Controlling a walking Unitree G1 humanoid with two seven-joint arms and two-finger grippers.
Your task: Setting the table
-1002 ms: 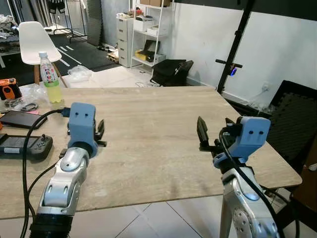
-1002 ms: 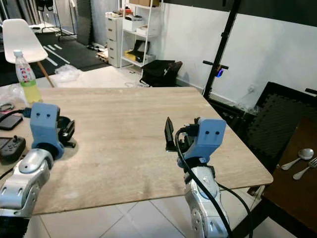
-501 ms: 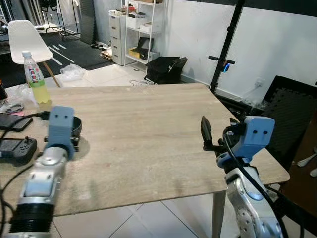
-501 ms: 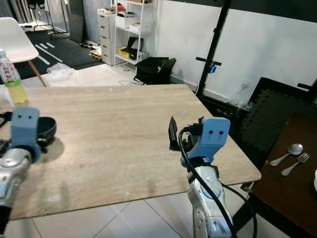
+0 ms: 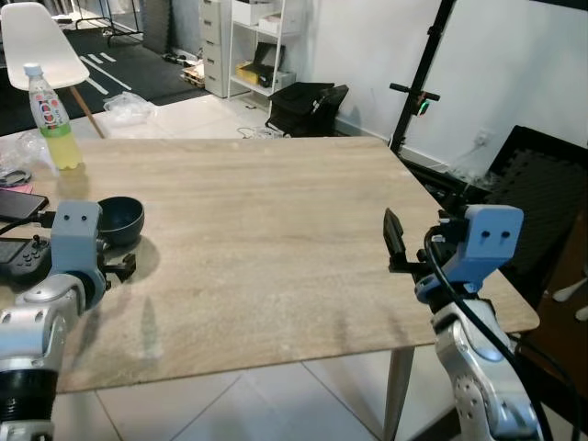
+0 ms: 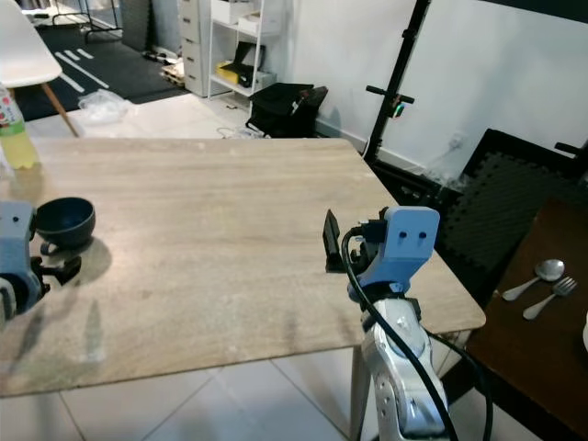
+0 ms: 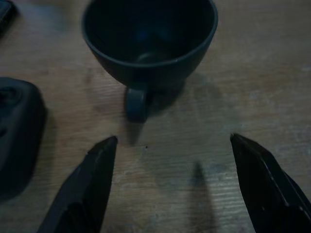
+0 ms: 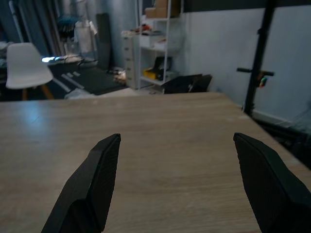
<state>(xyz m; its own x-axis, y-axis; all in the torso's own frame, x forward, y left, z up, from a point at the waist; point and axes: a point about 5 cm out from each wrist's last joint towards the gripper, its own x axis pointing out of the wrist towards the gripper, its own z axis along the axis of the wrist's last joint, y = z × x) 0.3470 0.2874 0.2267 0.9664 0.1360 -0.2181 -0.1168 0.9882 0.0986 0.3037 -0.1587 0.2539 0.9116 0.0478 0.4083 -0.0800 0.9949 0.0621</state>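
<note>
Two spread fingers on our left gripper (image 7: 170, 187) frame nothing, with the dark cup (image 7: 149, 44) just ahead of their tips on the table (image 5: 276, 230); our right gripper (image 8: 177, 184) hovers open, and we risk knocking the cup's handle.

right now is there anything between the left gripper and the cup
Nothing but bare table. In the left wrist view the open left gripper faces the dark cup, its handle toward the gripper, with only wood between them.
</note>
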